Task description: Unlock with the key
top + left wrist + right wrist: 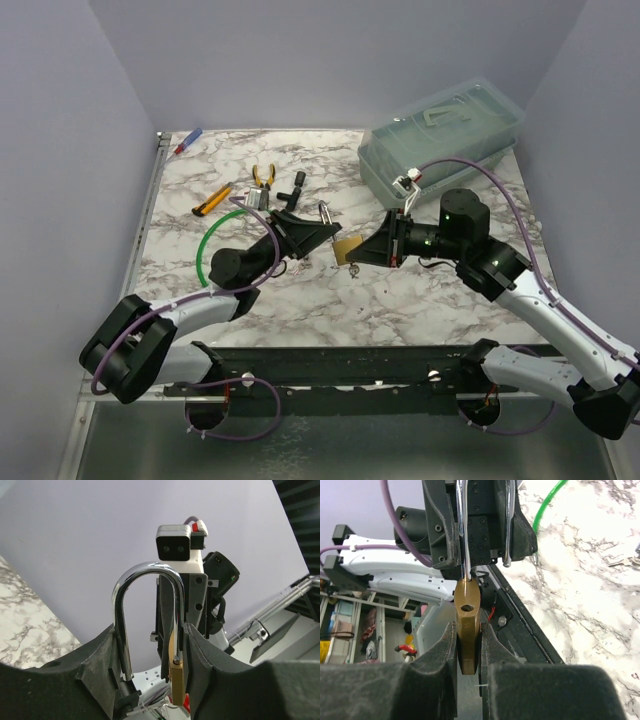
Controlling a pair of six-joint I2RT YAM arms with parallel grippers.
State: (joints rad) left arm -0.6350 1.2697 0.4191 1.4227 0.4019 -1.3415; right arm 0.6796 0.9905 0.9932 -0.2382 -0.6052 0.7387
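Note:
A brass padlock (347,248) hangs in the air between my two grippers, above the middle of the table. My right gripper (468,645) is shut on its brass body (468,625). My left gripper (150,655) is shut on the chrome shackle (145,570), a finger against each leg. One shackle leg is out of the body, and its empty hole shows in the right wrist view. The green cord (212,240) curves on the table left of my left arm. A tiny silver piece, probably the key (535,556), shows in the bottom of the padlock's brass body.
Orange-handled pliers (263,175), a black L-shaped tool (290,190), a yellow utility knife (212,202) and a red-blue pen (187,142) lie at the back left. A clear lidded box (440,140) stands at the back right. Small metal bits (352,268) lie under the padlock.

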